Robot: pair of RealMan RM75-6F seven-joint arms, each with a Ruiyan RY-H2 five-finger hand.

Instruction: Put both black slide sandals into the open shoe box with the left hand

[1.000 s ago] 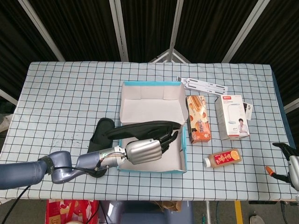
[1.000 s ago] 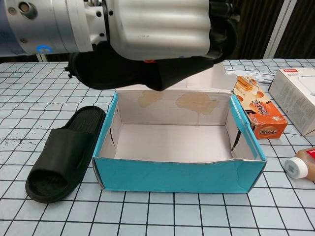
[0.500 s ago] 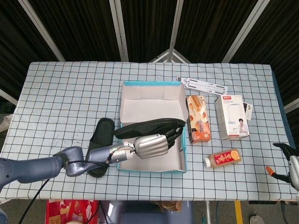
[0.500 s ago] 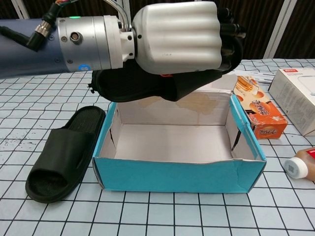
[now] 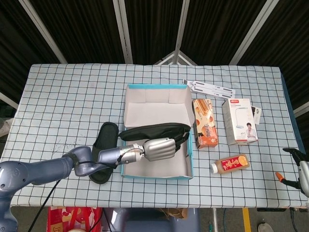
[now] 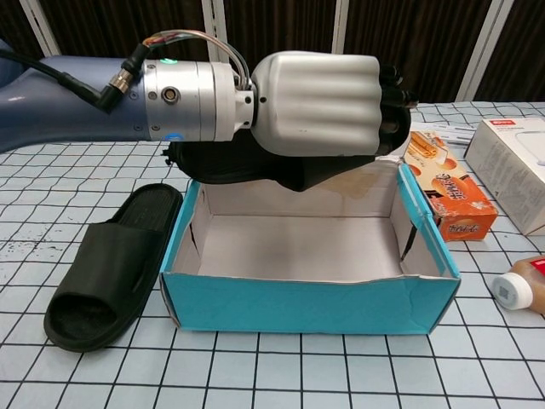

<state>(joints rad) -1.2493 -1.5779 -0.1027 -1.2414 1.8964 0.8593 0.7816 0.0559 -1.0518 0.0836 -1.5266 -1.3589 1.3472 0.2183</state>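
Two black sandals, one sandal point(image 6: 247, 164) clenched in left hand point(image 6: 317, 106) above one open shoe box point(image 6: 306, 307), other sandal point(image 6: 106, 268) on table beside it, right hand point(image 5: 300, 170) at the edge, its state unclear

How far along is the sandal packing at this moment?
Nothing is packed yet: the shoe box holds no sandal. The left hand holds one black sandal above the box, not released. The second sandal lies on the table left of the box, untouched.

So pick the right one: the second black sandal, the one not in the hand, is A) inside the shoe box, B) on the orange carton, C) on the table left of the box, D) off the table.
C: the loose sandal lies on the checked table beside the shoe box, outside its left wall.
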